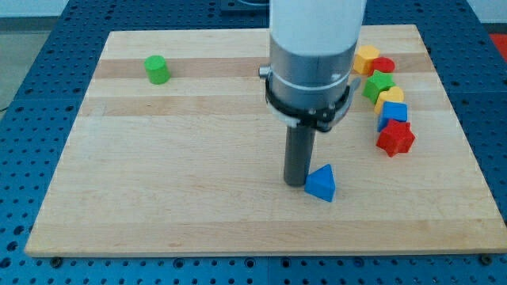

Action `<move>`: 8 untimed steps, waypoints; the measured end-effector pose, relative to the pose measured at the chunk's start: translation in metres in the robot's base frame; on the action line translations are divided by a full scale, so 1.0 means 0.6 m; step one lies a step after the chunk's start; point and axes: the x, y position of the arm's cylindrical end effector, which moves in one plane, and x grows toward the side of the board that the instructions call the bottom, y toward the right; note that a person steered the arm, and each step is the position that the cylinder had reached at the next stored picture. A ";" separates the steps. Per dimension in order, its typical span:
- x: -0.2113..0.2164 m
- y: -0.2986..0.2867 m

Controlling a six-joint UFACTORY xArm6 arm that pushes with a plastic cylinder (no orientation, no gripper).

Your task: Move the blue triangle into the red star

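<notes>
The arm carries no gripper; its tip (295,184) touches the blue triangle (322,184), apex up, well short of the red star (394,138) near the counter's (158,174) right edge.

Lab: blue perforated bench (24,119), wooden board (182,206)

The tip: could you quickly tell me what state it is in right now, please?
My tip: a bare rod, holding nothing, just left of the blue triangle.

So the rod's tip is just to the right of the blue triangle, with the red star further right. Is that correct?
Not quite. The camera view shows my tip just to the left of the blue triangle, not the right. The red star is indeed further right.
</notes>
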 end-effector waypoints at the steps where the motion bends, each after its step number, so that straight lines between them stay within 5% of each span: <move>1: 0.037 0.002; 4: 0.016 0.172; 8: -0.001 0.216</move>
